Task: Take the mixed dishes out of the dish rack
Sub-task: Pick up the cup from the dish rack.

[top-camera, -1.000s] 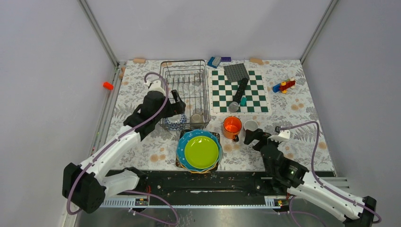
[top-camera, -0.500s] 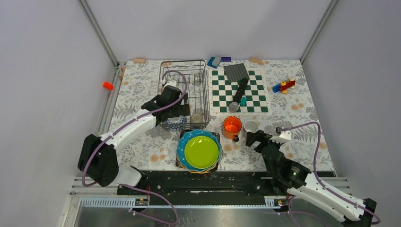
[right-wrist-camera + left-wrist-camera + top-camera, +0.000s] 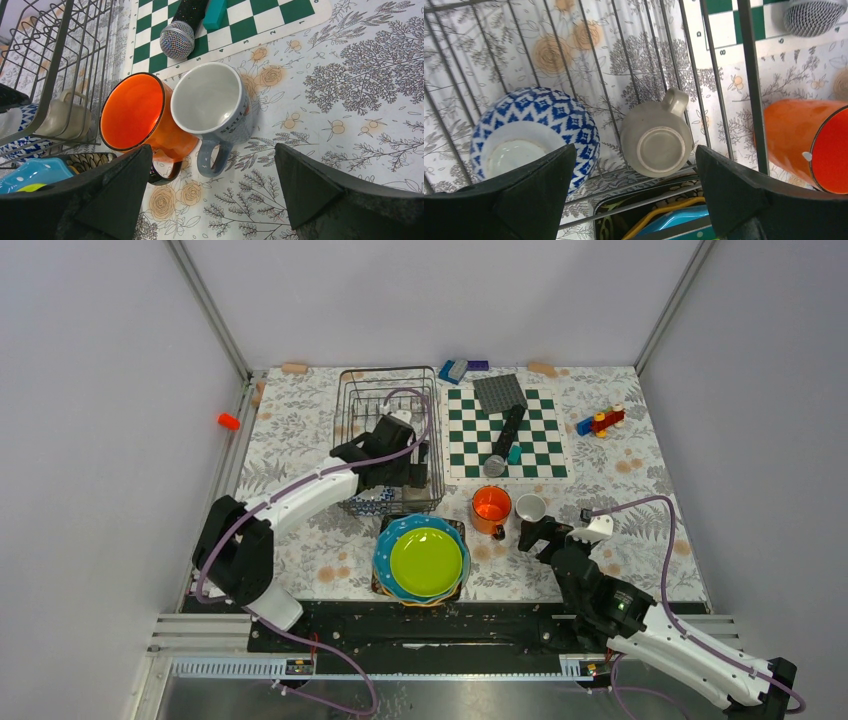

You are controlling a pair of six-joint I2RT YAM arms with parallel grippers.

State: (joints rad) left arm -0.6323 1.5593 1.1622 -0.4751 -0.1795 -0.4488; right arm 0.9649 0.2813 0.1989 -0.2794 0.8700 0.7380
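The wire dish rack (image 3: 385, 410) holds a blue-and-white patterned bowl (image 3: 531, 130) and an upside-down small grey cup (image 3: 655, 142) at its near end. My left gripper (image 3: 403, 474) hangs open and empty above them, the cup between its fingers in the left wrist view (image 3: 634, 192). A lime green plate (image 3: 425, 560) tops a stack of plates in front of the rack. An orange mug (image 3: 132, 112) and a grey cup (image 3: 212, 102) stand side by side on the table. My right gripper (image 3: 212, 195) is open and empty, just short of their handles.
A green-and-white checkerboard mat (image 3: 535, 450) lies right of the rack with a microphone (image 3: 500, 450), a teal block and a grey studded plate (image 3: 499, 392) on it. Toy bricks (image 3: 600, 422) lie at the back right. A red piece (image 3: 229, 421) lies off the left edge.
My left arm has swung right across the rack, from beside the bowl to above the small grey cup. The right gripper has hardly moved.
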